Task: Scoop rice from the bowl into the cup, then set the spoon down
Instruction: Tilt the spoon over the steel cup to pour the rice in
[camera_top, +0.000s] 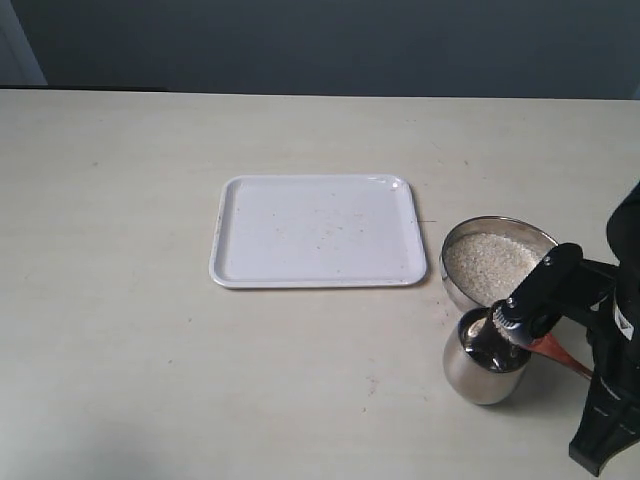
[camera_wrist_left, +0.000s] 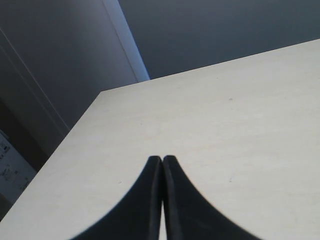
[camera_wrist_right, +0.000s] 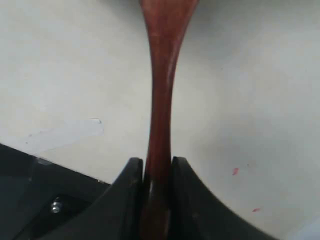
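The steel bowl (camera_top: 500, 221) stands at the right of the table, filled with white rice (camera_top: 490, 265). Right in front of it is the steel cup (camera_top: 482, 380). My right gripper (camera_wrist_right: 157, 162) is shut on the handle of the reddish-brown wooden spoon (camera_wrist_right: 161, 100). In the exterior view the spoon (camera_top: 553, 351) slants from the arm toward the cup's mouth. Its oval end looks dark there, and I cannot tell whether it carries rice. My left gripper (camera_wrist_left: 162, 159) is shut on nothing above bare table and does not show in the exterior view.
A white rectangular tray (camera_top: 318, 232) lies at the middle of the table, left of the bowl, with a few specks on it. The black right arm (camera_top: 600, 300) fills the right edge. The left wrist view shows the table's far corner and a dark wall.
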